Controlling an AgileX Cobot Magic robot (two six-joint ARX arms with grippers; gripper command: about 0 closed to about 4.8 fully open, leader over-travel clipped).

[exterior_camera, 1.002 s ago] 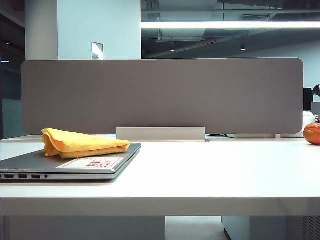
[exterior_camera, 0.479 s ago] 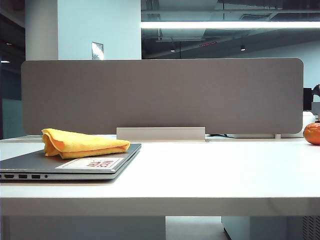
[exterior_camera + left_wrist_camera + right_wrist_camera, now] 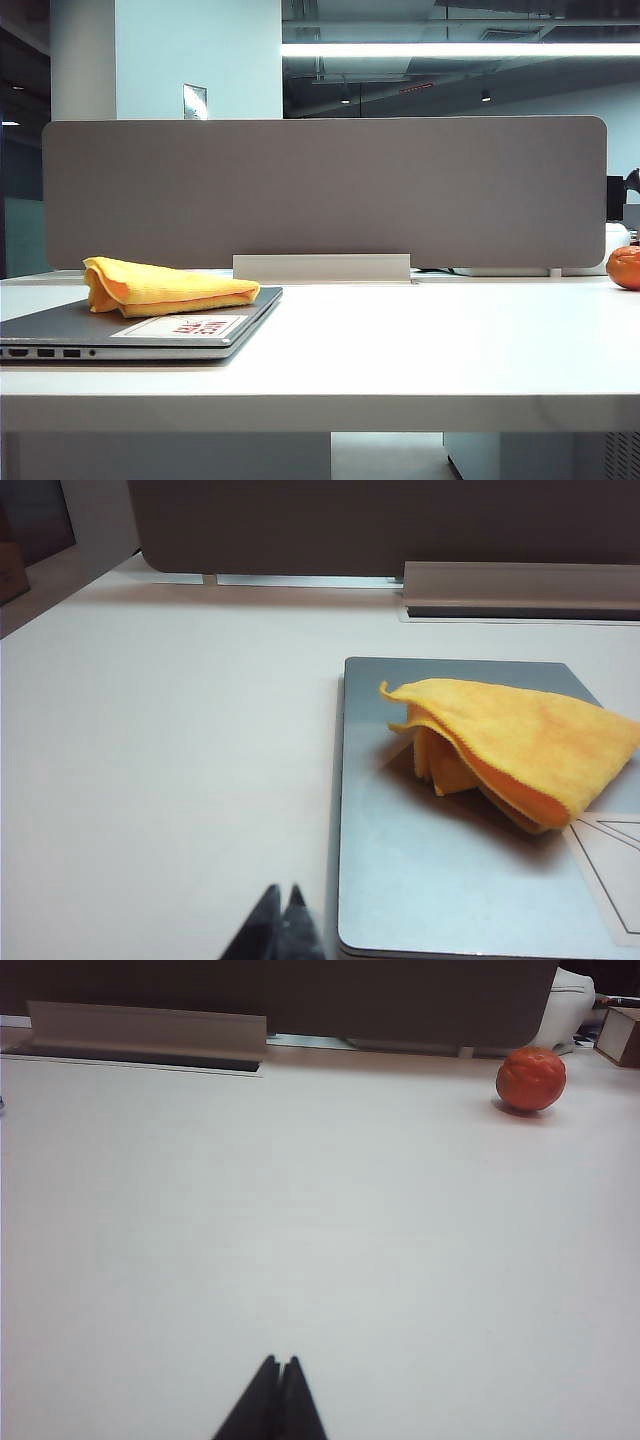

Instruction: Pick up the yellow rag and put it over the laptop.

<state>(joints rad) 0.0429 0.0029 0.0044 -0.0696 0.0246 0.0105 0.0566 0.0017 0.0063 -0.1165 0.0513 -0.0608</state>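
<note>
The yellow rag (image 3: 165, 287) lies folded on the lid of the closed grey laptop (image 3: 60, 328) at the left of the table. The left wrist view shows the yellow rag (image 3: 520, 745) resting on the laptop (image 3: 440, 880), its orange inner folds showing. My left gripper (image 3: 283, 892) is shut and empty, over bare table just beside the laptop's near corner. My right gripper (image 3: 280, 1362) is shut and empty over bare white table, far from the rag. Neither gripper shows in the exterior view.
A round orange fruit (image 3: 625, 267) sits at the far right of the table, also the fruit (image 3: 531, 1078) in the right wrist view. A grey partition panel (image 3: 325, 190) with a metal foot (image 3: 321, 267) runs along the back edge.
</note>
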